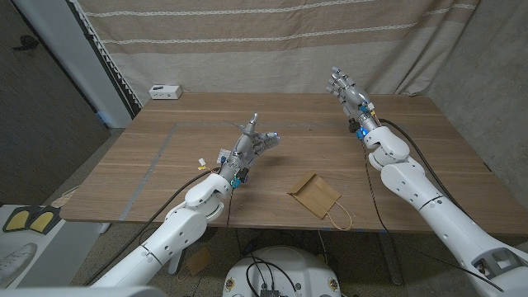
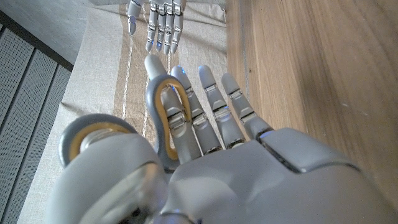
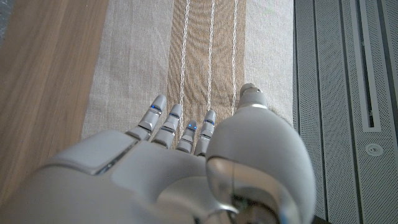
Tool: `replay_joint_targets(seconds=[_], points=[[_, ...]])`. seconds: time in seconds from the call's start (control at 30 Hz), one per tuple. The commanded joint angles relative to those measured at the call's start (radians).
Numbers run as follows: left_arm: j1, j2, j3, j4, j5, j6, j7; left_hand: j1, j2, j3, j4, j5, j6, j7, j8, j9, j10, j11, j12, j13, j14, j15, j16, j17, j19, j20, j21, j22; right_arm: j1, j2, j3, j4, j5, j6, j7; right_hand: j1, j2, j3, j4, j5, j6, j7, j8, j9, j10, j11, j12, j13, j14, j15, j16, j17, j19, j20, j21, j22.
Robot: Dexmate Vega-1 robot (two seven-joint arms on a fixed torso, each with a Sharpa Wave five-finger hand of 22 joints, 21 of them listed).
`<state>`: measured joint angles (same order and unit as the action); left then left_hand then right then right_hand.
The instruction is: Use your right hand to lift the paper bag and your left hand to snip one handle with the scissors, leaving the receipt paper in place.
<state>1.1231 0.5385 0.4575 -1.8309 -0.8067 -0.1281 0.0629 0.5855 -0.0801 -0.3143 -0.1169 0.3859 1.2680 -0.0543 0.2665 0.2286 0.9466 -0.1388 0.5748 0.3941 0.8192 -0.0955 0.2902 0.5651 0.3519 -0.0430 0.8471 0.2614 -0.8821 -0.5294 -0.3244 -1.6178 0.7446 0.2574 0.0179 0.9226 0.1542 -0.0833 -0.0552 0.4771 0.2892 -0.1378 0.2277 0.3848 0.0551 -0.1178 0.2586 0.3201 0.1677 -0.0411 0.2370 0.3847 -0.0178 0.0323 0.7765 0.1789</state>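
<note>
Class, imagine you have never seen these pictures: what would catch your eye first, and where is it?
Two white robot arms reach over the wooden table. The left hand at mid-table holds scissors by their grey-and-tan loops, while the right hand is raised, fingers apart, near the far edge. A brown paper bag lies flat at the near edge.

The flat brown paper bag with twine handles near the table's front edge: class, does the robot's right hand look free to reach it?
Probably yes. The right hand is raised over the table's far side, holding nothing, and only bare wooden table lies between it and the brown paper bag.
</note>
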Motion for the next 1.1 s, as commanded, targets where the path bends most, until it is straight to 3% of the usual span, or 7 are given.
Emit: replay_joint_targets(seconds=[0.03, 0.17, 0.5, 0.6, 0.87, 1.03, 1.1], points=[[0.008, -0.013, 0.003, 0.001, 0.032, -0.025, 0.031, 0.039, 0.014, 0.001, -0.002, 0.004, 0.0, -0.013, 0.001, -0.011, 0.232, -0.055, -0.007, -0.06, 0.109, -0.126, 0.066, 0.017, 0.011, -0.069, 0.011, -0.002, -0.006, -0.004, 0.004, -0.007, -0.005, 0.004, -0.008, -0.006, 0.002, -0.004, -0.006, 0.005, 0.004, 0.0, 0.007, 0.004, -0.006, 0.001, 0.006, 0.001, -0.005, -0.064, 0.005, 0.001, 0.005, 0.004, -0.003, 0.006], [0.005, -0.013, 0.003, 0.004, 0.025, -0.019, 0.027, 0.043, 0.012, -0.001, -0.002, 0.003, -0.001, -0.009, 0.001, -0.012, 0.224, -0.065, -0.021, -0.07, 0.108, -0.127, 0.069, 0.019, 0.007, -0.068, 0.011, -0.001, -0.007, -0.003, 0.006, -0.009, -0.003, 0.004, -0.01, -0.006, 0.002, -0.004, -0.006, 0.005, 0.006, -0.001, 0.008, 0.004, -0.005, 0.001, 0.007, 0.0, -0.004, -0.064, 0.006, 0.0, 0.005, 0.006, -0.004, 0.006], [0.002, -0.006, 0.0, 0.0, 0.001, 0.004, 0.018, 0.091, 0.03, 0.006, -0.008, -0.001, 0.021, -0.004, 0.006, -0.005, 0.356, -0.064, 0.043, -0.032, 0.175, -0.129, 0.117, 0.05, 0.007, -0.07, 0.016, -0.002, -0.012, -0.003, 0.007, -0.014, -0.006, 0.005, -0.019, -0.007, 0.002, -0.004, -0.006, 0.005, 0.006, -0.002, 0.008, 0.004, -0.005, 0.0, 0.008, 0.0, -0.004, -0.064, 0.006, -0.001, 0.007, 0.005, -0.006, 0.006], [0.001, -0.002, -0.001, -0.003, -0.006, 0.012, 0.015, 0.116, 0.029, 0.005, -0.013, -0.004, 0.063, 0.016, 0.026, 0.007, 0.366, -0.067, 0.07, 0.005, 0.202, -0.13, 0.138, 0.069, 0.011, -0.07, 0.018, -0.005, -0.014, -0.004, 0.008, -0.017, -0.007, 0.005, -0.02, -0.007, 0.002, -0.004, -0.006, 0.005, 0.006, -0.001, 0.008, 0.004, -0.005, 0.001, 0.008, -0.001, -0.005, -0.064, 0.006, -0.002, 0.007, 0.005, -0.007, 0.006], [0.003, 0.003, -0.002, -0.007, -0.007, 0.012, 0.011, 0.183, 0.027, -0.001, -0.014, -0.019, 0.104, 0.021, 0.088, 0.078, 0.395, -0.067, 0.233, 0.219, 0.264, -0.129, 0.201, 0.16, 0.012, -0.072, 0.026, -0.005, -0.018, -0.006, 0.009, -0.026, -0.01, 0.006, -0.025, -0.007, 0.002, -0.004, -0.007, 0.005, 0.005, -0.001, 0.008, 0.003, -0.005, 0.0, 0.009, -0.001, -0.004, -0.065, 0.007, -0.003, 0.008, 0.004, -0.009, 0.006], [0.001, 0.006, -0.002, -0.004, -0.007, 0.008, -0.001, 0.193, 0.029, -0.005, -0.005, -0.024, 0.079, 0.005, 0.088, 0.102, 0.382, -0.068, 0.306, 0.331, 0.239, -0.129, 0.21, 0.203, -0.014, -0.063, 0.022, -0.001, -0.022, -0.006, 0.011, -0.035, -0.01, 0.005, -0.032, -0.008, 0.002, -0.004, -0.007, 0.005, 0.005, -0.003, 0.007, 0.003, -0.004, 0.0, 0.009, -0.002, -0.005, -0.065, 0.007, -0.004, 0.008, 0.005, -0.011, 0.006], [0.003, 0.003, -0.002, -0.006, -0.002, 0.002, 0.005, 0.216, 0.034, -0.005, 0.002, -0.029, 0.132, 0.005, 0.155, 0.158, 0.348, -0.067, 0.4, 0.492, 0.217, -0.128, 0.228, 0.266, -0.021, -0.062, 0.03, 0.005, -0.024, -0.008, 0.011, -0.038, -0.014, 0.007, -0.034, -0.008, 0.002, -0.004, -0.007, 0.005, 0.005, -0.002, 0.008, 0.003, -0.004, 0.001, 0.01, -0.002, -0.006, -0.065, 0.007, -0.005, 0.008, 0.006, -0.012, 0.006]])
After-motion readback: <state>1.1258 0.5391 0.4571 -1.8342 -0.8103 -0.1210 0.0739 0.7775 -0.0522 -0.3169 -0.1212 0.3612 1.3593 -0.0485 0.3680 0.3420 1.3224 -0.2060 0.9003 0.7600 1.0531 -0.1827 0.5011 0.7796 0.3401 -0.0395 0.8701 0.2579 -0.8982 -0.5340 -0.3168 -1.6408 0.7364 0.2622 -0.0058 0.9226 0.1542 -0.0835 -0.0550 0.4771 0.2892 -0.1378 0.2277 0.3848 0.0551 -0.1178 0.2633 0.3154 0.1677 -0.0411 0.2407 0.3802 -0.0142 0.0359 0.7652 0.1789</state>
